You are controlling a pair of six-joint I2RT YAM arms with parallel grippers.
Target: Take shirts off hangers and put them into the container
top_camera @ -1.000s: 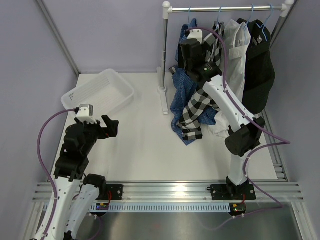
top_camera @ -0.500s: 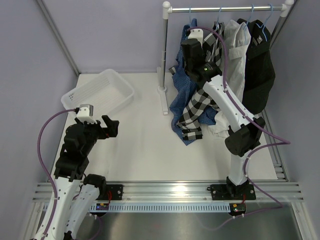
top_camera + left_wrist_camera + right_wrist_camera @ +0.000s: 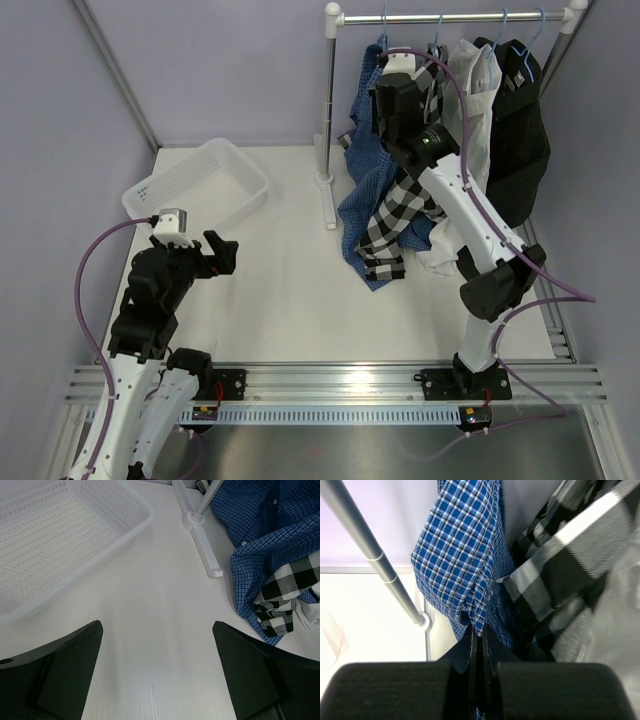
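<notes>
Shirts: four hang in a row from the rack rail (image 3: pixel 450 16). The blue checked shirt (image 3: pixel 460 555) is the one under grip. I see the right gripper (image 3: pixel 479 642) with its fingers pressed together on a fold of this shirt. The pinched edge sits right at the fingertips, and the rest of the cloth rises above and ahead of them.

Just to the right of this gripper hangs the black-and-white checked shirt (image 3: pixel 570 565), touching the blue one. In the top view, the white shirt (image 3: pixel 470 90) and then the black shirt (image 3: pixel 518 130) follow further to its right, under light-blue hangers (image 3: pixel 540 22). The upright rack pole (image 3: pixel 370 550) stands to the left of the gripper, apart from the pinched fold. Below the gripper, the lower ends of the blue and the black-and-white shirts drape down onto the table (image 3: pixel 290 290).

The left gripper (image 3: pixel 157 670) has its fingers wide apart and holds nothing; it hovers over bare table. The basket (image 3: pixel 145 520) lies ahead of it and to its left, near. The blue shirt's hem lies ahead and to its right, well apart from the basket.
</notes>
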